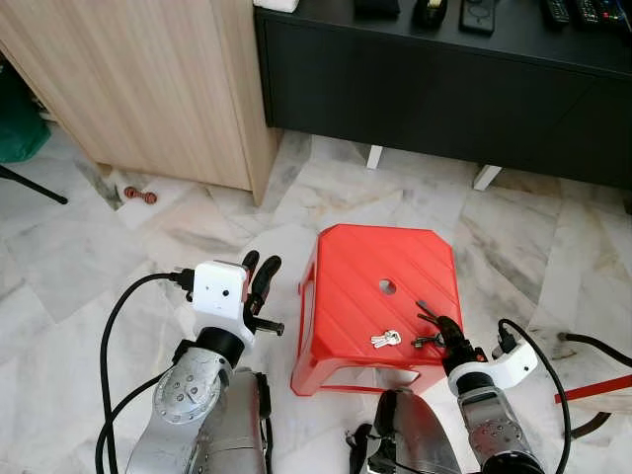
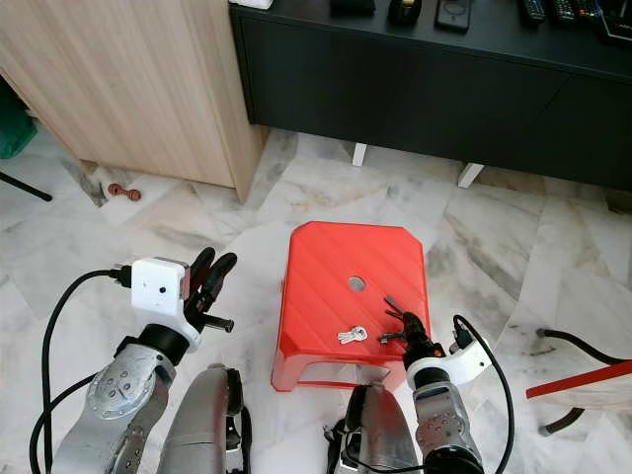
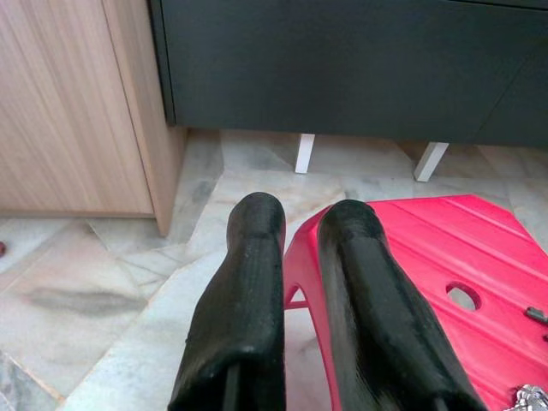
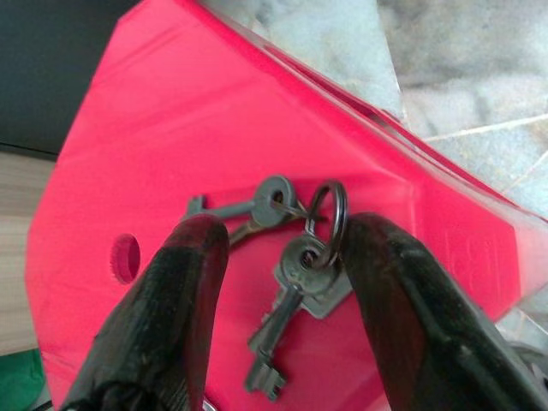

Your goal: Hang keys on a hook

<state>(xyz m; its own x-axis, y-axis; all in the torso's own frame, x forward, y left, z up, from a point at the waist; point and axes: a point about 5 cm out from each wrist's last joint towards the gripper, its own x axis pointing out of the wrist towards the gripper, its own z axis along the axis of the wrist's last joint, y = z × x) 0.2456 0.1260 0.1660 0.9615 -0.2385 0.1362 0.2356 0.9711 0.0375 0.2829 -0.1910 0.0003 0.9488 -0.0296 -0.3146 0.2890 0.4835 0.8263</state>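
Observation:
A red plastic stool (image 1: 365, 276) stands on the marble floor in front of me. Near its front edge lie a silver key bunch (image 1: 386, 339) and a darker bunch of keys on a ring (image 4: 301, 272). My right gripper (image 1: 434, 331) is low over the stool's front right part. It is open, and its fingers (image 4: 184, 291) straddle the dark keys and their ring (image 4: 332, 205) without closing on them. My left gripper (image 1: 259, 276) is held up to the left of the stool, its fingers (image 3: 244, 291) close together with nothing between them.
A black low cabinet (image 1: 444, 89) on white feet runs along the back, with a light wooden cabinet (image 1: 148, 89) to its left. A small brown object (image 1: 140, 195) lies on the floor. Cables and a red bar (image 1: 592, 387) lie at the right.

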